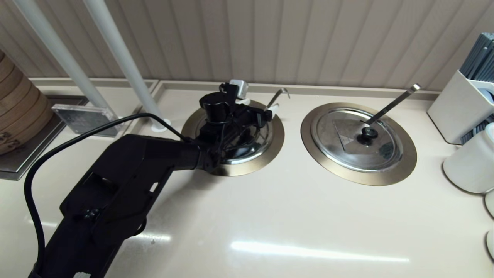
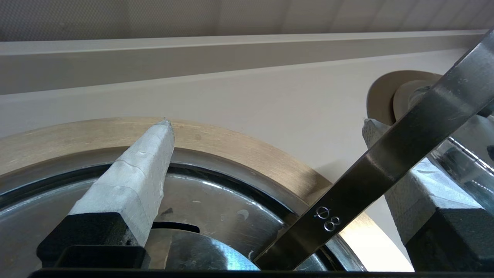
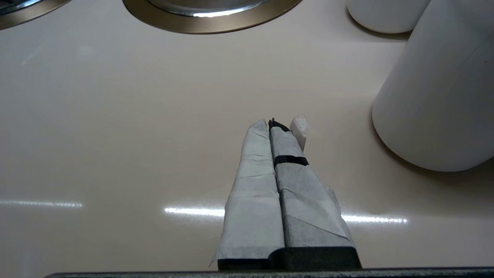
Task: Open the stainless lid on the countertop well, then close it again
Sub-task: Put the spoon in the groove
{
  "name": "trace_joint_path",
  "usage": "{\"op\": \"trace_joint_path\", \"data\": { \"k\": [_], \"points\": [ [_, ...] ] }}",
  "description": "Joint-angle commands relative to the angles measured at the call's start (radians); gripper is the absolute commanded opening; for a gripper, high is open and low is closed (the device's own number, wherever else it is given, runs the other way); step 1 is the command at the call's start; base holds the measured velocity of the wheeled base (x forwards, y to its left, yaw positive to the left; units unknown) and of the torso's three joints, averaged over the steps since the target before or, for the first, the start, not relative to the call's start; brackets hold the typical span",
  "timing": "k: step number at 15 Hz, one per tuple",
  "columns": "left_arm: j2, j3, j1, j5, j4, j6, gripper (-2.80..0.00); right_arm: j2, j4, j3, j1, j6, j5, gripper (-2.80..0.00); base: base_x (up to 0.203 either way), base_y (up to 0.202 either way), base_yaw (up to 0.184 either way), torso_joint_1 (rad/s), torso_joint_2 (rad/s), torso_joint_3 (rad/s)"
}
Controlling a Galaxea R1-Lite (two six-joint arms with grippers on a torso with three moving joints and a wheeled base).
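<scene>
Left pincer (image 2: 270,154) hangs spread wide over the stainless lid (image 1: 247,148) on the left countertop well (image 1: 272,148), ladle handle (image 2: 386,166) between its fingers. Right pincer (image 3: 278,127) pressed together above the counter (image 3: 115,135), near a white canister (image 3: 444,96).

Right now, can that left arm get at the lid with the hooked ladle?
Probably yes. The left gripper is open right above the stainless lid, fingers either side of the ladle handle. That handle may hinder a grip. The lid's knob isn't visible.
</scene>
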Motion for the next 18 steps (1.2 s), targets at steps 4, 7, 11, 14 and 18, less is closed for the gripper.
{"op": "trace_joint_path", "data": {
  "k": [4,7,11,14,18],
  "points": [
    [0.001,-0.006,0.024,0.003,-0.007,-0.002,0.0,0.0,0.0,0.005,0.0,0.0,0.001,-2.8,0.0,0.0,0.0,0.0,0.0,0.0],
    [-0.002,-0.006,0.038,0.001,-0.007,-0.002,0.0,0.0,0.0,0.005,0.0,0.0,0.0,-2.8,0.0,0.0,0.0,0.0,0.0,0.0],
    [-0.004,-0.006,0.043,0.001,-0.007,-0.004,0.0,0.0,0.0,0.005,0.0,0.0,0.0,-2.8,0.0,0.0,0.0,0.0,0.0,0.0],
    [-0.005,-0.006,0.054,0.001,-0.007,-0.002,0.0,0.0,0.0,0.005,0.0,0.0,0.0,-2.8,0.0,0.0,0.0,0.0,0.0,0.0],
    [-0.002,-0.006,0.075,0.0,-0.007,-0.004,0.0,0.0,0.0,0.005,0.0,0.0,0.0,-2.8,0.0,0.0,0.0,0.0,0.0,0.0]
  ]
}}
